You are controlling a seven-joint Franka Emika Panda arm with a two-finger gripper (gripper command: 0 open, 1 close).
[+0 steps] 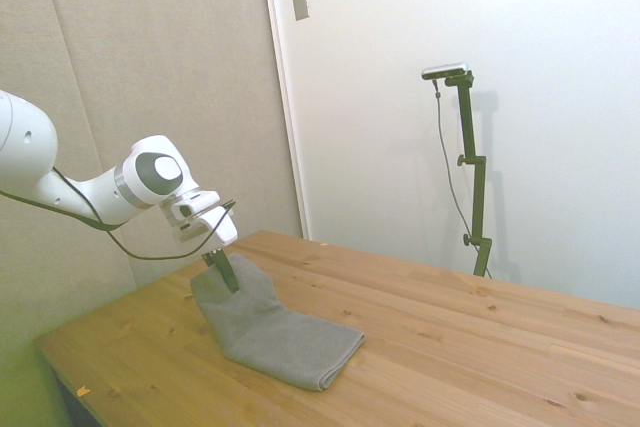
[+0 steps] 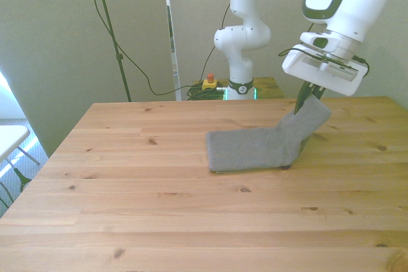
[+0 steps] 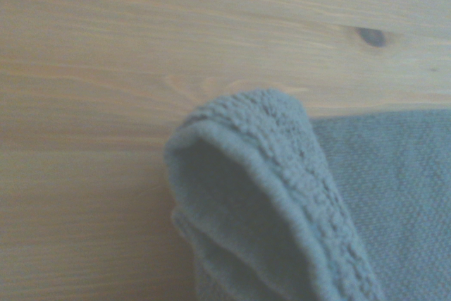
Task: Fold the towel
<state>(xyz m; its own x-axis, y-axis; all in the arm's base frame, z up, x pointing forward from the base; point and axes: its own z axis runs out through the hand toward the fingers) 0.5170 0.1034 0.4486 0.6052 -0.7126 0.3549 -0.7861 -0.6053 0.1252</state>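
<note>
The grey towel lies on the wooden table, folded over along the front view's left part. Its end at the front view's right is lifted off the wood in a peak. My gripper is shut on that raised end, a little above the table. In the side view the towel rises to the gripper at its left end, with the doubled edge lying toward the right. The wrist view shows a curled, doubled towel edge from close by, above bare wood.
A yellow box with a red button sits on a stand behind the table by the robot's base. Cables hang along the wall at the back left of the front view.
</note>
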